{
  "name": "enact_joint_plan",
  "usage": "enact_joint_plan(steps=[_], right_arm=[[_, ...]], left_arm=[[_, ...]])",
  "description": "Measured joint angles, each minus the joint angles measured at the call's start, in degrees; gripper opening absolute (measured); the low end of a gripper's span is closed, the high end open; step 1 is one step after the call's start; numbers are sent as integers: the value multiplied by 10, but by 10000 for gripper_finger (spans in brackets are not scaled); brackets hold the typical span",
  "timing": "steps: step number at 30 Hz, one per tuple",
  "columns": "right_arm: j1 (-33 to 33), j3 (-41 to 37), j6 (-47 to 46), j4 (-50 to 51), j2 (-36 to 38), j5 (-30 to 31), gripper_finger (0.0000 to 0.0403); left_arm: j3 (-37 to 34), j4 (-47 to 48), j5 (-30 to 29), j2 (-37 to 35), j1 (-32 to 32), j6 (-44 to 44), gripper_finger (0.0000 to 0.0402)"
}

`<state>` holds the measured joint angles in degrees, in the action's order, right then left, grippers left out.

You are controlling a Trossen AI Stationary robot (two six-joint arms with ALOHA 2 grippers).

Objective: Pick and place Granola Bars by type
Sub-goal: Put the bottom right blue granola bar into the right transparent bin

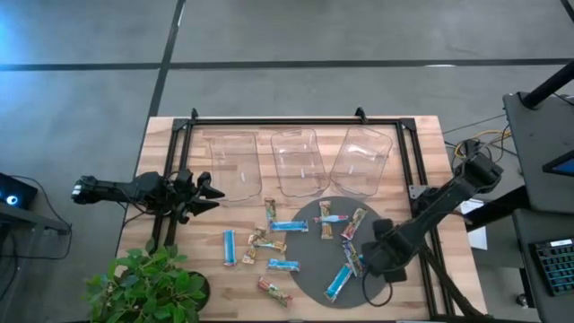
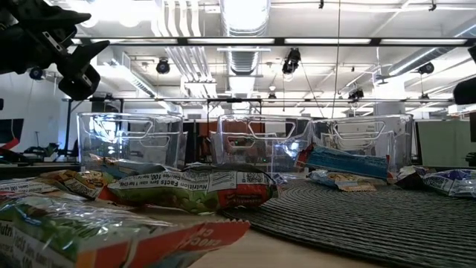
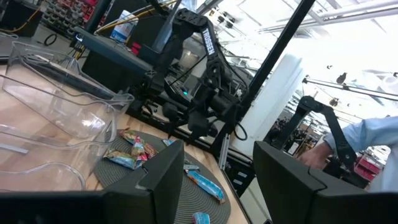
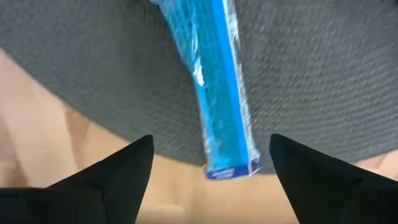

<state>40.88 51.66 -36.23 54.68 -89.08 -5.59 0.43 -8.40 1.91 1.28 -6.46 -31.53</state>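
Several wrapped granola bars lie flat, scattered over the round dark mat (image 1: 359, 269) and the wood beside it: blue-and-white ones (image 1: 289, 226) and tan or multicoloured ones (image 1: 274, 291). My right gripper (image 4: 211, 143) is open and hovers over a blue bar (image 4: 221, 93) near the mat's near edge, one finger on each side, not touching it. That bar (image 1: 339, 283) lies on the mat with one end over the mat's edge. My left gripper (image 1: 211, 193) is open and waits in the air at the table's left side, holding nothing.
Three clear plastic bins (image 1: 298, 161) stand in a row along the far side of the table. A potted plant (image 1: 148, 283) sits at the near left corner. A black frame (image 1: 413, 179) runs around the table's far and right edges. A person's sleeve (image 3: 373, 134) shows beyond the table.
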Motion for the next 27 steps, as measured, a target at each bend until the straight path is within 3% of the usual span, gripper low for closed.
enact_joint_plan(steps=[9, 16, 21, 27], right_arm=[[-19, -28, 9, -103, -4, 21, 302], [-26, -42, 9, -119, -29, 58, 279], [-25, -42, 9, -132, -37, 52, 238], [-27, -42, -2, -146, -35, 54, 159]], left_arm=[[0, 1, 0, 0, 0, 0, 177], [0, 5, 0, 0, 0, 0, 177], [0, 5, 0, 0, 0, 0, 177], [0, 9, 0, 0, 0, 0, 177]])
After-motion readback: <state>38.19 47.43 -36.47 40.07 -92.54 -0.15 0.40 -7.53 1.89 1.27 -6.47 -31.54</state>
